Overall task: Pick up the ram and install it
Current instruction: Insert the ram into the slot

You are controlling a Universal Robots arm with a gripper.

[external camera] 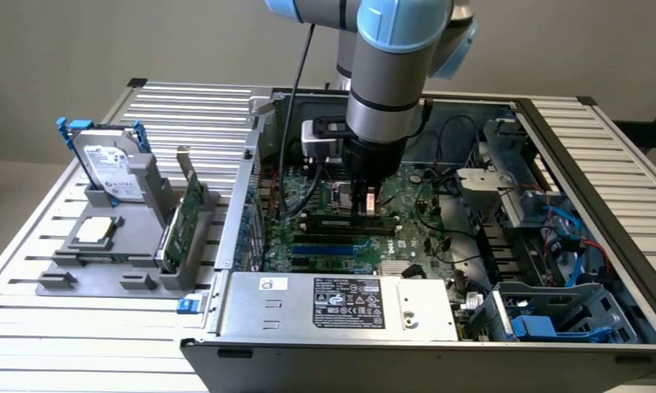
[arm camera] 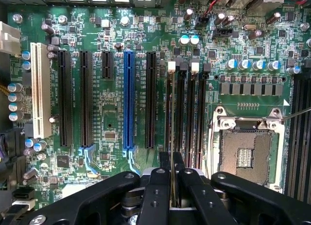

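Observation:
My gripper (external camera: 366,205) reaches down into the open computer case (external camera: 590,205) over the motherboard (external camera: 339,246). In the wrist view the gripper (arm camera: 172,162) is shut on the ram (arm camera: 172,128), a thin stick seen edge-on. The ram runs lengthwise along one of the black memory slots (arm camera: 192,113), in line with it. I cannot tell whether it is seated in the slot or just above it. In the exterior view the ram (external camera: 368,199) is a long dark stick running left to right under the fingertips.
The empty CPU socket (arm camera: 248,152) lies beside the memory slots, with blue and black expansion slots (arm camera: 129,98) on the other side. A fixture at the exterior view's left holds a hard drive (external camera: 109,168), an expansion card (external camera: 186,217) and a chip (external camera: 96,231). The power supply (external camera: 344,303) sits at the case front.

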